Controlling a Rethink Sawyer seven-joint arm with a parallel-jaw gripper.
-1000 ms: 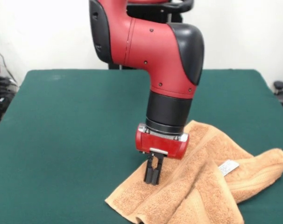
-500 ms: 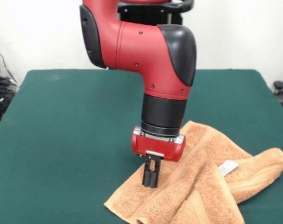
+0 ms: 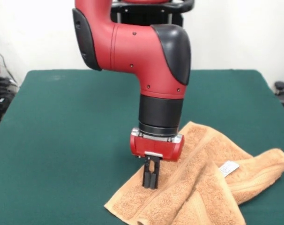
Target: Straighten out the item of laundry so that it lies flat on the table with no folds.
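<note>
The orange-tan towel lies rumpled at the near right of the green table. It is folded over itself, with one lobe reaching right and its white label showing on top. My gripper slants down at the towel's left part, close to its left edge. The fingers are pressed together, with their tips in the cloth. The arm hides part of the towel's far corner.
The towel's near edge runs off the bottom of the picture. A dark object and cables lie beyond the table's right and left edges.
The arm and gripper have shifted a little to the left. The towel's left edge and right lobe have crept slightly left with them.
</note>
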